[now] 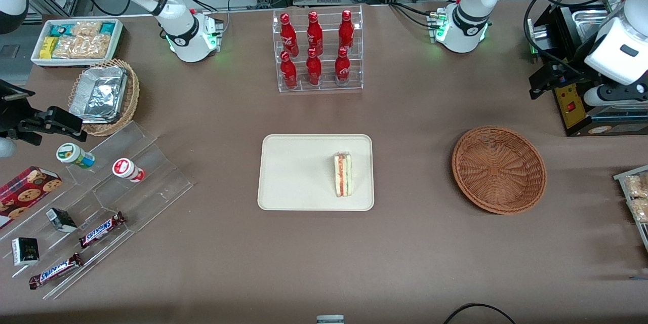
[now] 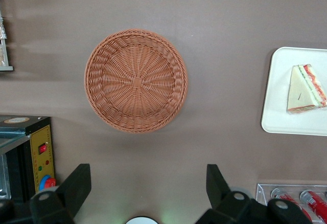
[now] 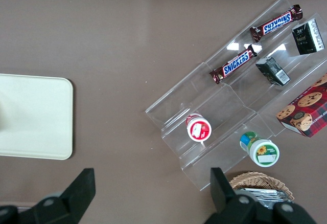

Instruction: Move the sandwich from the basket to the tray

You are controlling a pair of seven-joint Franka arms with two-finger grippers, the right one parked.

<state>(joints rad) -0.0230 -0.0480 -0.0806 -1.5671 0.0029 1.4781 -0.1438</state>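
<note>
Sandwich (image 1: 342,174) lay on tray (image 1: 283,172); basket (image 1: 498,169) empty. Gripper (image 2: 145,188) beside oven, jaws apart. Sandwich likely soft, light; grip bread faces gently.

The sandwich (image 1: 342,174) shows pale bread edged with a red and green stripe, lying on the plain cream tray (image 1: 293,172). The basket (image 1: 498,169) is reddish-brown wicker woven in radiating rings. The black-fingered gripper (image 2: 148,183) hangs spread wide above the brown table (image 1: 405,263).
</note>
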